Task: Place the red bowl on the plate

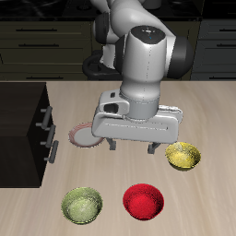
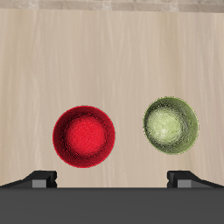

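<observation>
- While the gripper (image 1: 132, 145) hangs above the table with fingers (image 2: 42, 178) spread wide and empty, the red bowl (image 2: 84, 136) sits just ahead of them, off-centre toward one finger, probably to line up a rim grasp.
- Glossy, bright red, upright, it stands beside the green bowl (image 2: 171, 122) (untouched).
- Partly hidden behind the arm, the plate (image 1: 81, 136) waits well apart.

Red bowl (image 1: 143, 201) near front edge; plate (image 1: 83, 136) behind arm.
</observation>
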### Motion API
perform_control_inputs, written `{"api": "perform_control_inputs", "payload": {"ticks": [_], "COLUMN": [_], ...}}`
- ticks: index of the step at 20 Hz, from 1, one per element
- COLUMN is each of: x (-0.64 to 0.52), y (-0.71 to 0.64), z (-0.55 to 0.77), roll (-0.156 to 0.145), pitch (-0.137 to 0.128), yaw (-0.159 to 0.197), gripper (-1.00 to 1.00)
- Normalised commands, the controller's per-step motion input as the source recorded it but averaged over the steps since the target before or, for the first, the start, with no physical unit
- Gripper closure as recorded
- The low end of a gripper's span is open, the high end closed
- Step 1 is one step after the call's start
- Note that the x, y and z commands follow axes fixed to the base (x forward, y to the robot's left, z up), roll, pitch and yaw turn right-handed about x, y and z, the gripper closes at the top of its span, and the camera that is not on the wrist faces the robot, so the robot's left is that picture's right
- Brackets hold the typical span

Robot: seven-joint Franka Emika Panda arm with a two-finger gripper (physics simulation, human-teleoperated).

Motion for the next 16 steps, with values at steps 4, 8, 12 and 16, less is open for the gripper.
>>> {"api": "perform_control_inputs", "payload": {"ticks": [4, 8, 12, 16], "x": [0.08, 0.09, 0.15, 0.13], "y": [0.03, -0.01, -0.12, -0.16], "z": [-0.16, -0.17, -0.16, -0.16], "roll": [0.015, -0.005, -0.022, -0.025], "pitch": [-0.007, 0.008, 0.008, 0.002], "yaw": [0.012, 0.010, 0.008, 0.009], "gripper": [-1.00, -1.00, -1.00, -1.00]}}
